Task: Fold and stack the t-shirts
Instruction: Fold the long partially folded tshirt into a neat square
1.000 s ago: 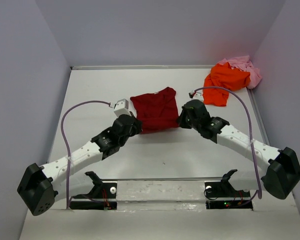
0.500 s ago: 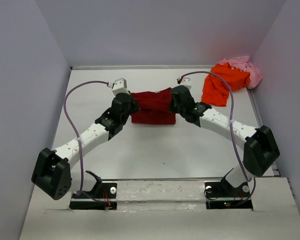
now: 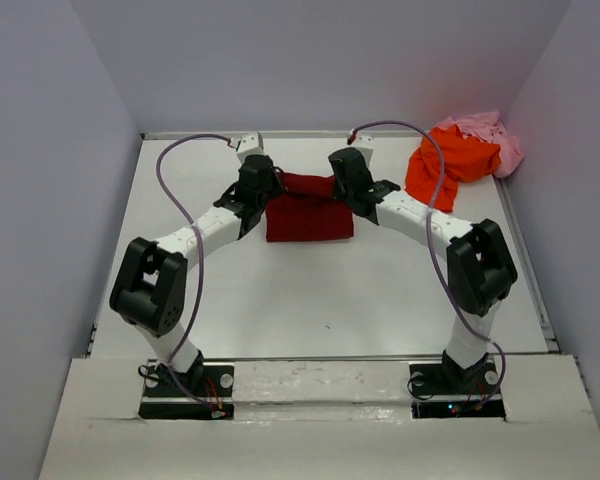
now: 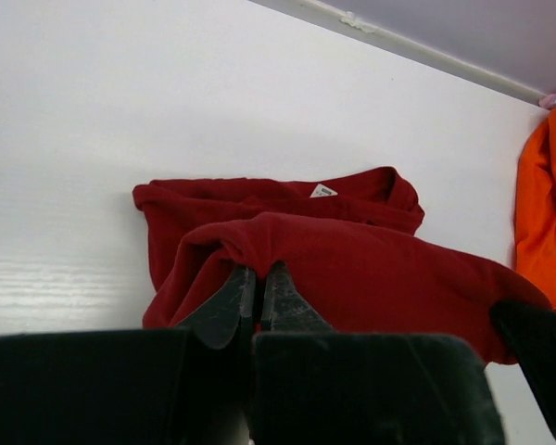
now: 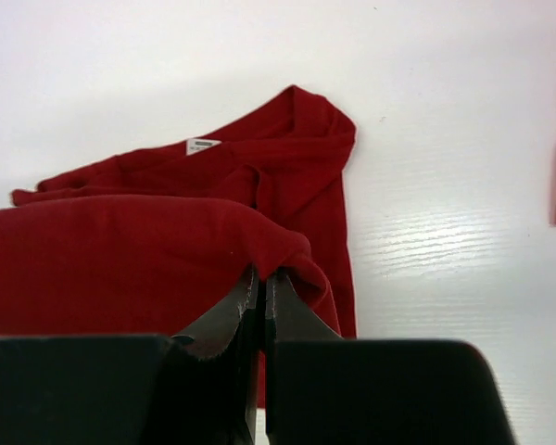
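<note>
Now: half-fold on red shirt [image 3: 308, 218], far centre of table [image 3: 330, 300]
Left gripper [image 4: 257, 278]: pinched tight on hem [image 4: 352, 243], left corner
Right gripper [image 5: 262, 278]: same, right corner
Axis: held hem runs left-right; collar [image 4: 357, 183] lies just beyond both fingertips, arms equally near
Others: orange shirt [image 3: 445, 165], pink shirt [image 3: 490, 135] heaped far right

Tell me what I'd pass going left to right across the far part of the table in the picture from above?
left hand → dark red t-shirt → right hand → orange t-shirt → pale pink t-shirt, which reaches farthest right.
</note>
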Robot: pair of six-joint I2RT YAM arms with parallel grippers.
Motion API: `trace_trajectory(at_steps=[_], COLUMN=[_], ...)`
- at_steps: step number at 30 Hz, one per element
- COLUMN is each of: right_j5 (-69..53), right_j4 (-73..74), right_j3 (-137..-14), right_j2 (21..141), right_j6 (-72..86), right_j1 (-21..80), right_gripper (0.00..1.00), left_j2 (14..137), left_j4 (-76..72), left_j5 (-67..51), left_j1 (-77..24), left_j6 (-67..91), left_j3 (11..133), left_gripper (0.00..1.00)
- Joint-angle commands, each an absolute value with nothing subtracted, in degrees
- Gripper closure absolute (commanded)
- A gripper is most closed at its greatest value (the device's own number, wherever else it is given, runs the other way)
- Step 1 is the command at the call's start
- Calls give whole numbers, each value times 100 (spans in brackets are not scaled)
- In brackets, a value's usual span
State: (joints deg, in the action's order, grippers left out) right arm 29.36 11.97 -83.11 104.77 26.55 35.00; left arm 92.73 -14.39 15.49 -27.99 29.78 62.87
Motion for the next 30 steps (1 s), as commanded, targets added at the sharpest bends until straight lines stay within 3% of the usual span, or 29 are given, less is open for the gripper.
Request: trace_trajectory(at_steps=[1,4,6,8,9,10,12,13,20,25,30], right_j5=[3410,3375,3419,3471,3498,3524,3568,3568,3183,2244,1750], right_j4=[932,879,896,888,844,661,214,211,237,780,1011], right_j3=[-8578,-8587,-8710,-8780,-8745,-8702,-8422,-8429,-8429,-8761,-8842], right_j2=[10783,11082,11397,11557,11601,11619,11488,11461,11014,10995,11153], right_j6=[2636,2725,2654,2619,2567,2471,2164,2101,1565,1652,1784], right_j1=[3358,3296,3296,3243,3243,3243,3243,3243,3243,3243,3243], right_gripper=[100,100,67,42,36,32,29,29,29,29,30], left_j2=[9728,10142,10353,10432,10433,10407,10144,10143,9204,8957,8509], left_j4=[-1916,-1960,-2030,-2083,-2083,-2092,-2249,-2241,-1269,216,343], left_j5=[1310,1178,1134,1160,1212,1265,1414,1415,1951,2135,1978], left_j1=[-2760,-2716,-2681,-2637,-2645,-2637,-2645,-2637,-2637,-2628,-2505], left_j6=[2760,2742,2760,2742,2725,2742,2742,2751,2742,2339,1881], left_j3=[6951,7084,7102,7093,7075,6988,6778,6724,7039,8224,8148], left_gripper=[100,100,97,71,61,45,33,32,30,30,30])
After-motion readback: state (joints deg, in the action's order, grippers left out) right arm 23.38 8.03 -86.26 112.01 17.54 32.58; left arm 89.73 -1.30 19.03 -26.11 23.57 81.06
